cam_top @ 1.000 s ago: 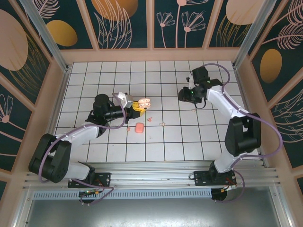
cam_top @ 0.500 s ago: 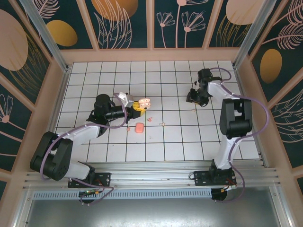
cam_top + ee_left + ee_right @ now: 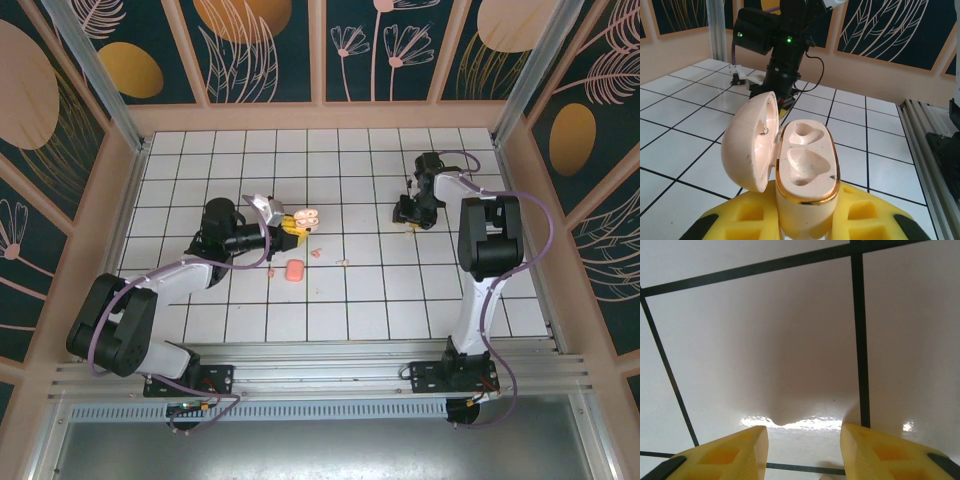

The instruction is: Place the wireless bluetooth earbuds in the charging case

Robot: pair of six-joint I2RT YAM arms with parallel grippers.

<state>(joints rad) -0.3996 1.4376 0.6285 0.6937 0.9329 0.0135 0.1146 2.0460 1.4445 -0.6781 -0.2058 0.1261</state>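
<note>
Within left gripper (image 3: 806,226), open charging case (image 3: 807,167)

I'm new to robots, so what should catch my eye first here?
An open, pale-pink charging case with two empty wells, clamped in the left gripper above the white tiled table. Tiny pink earbuds lie on it close by, and the right gripper hangs open over bare tile.

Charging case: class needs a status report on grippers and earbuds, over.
Left gripper shut on open charging case, both wells empty. Right gripper open, low over table. Earbuds loose on table near pink box.
</note>
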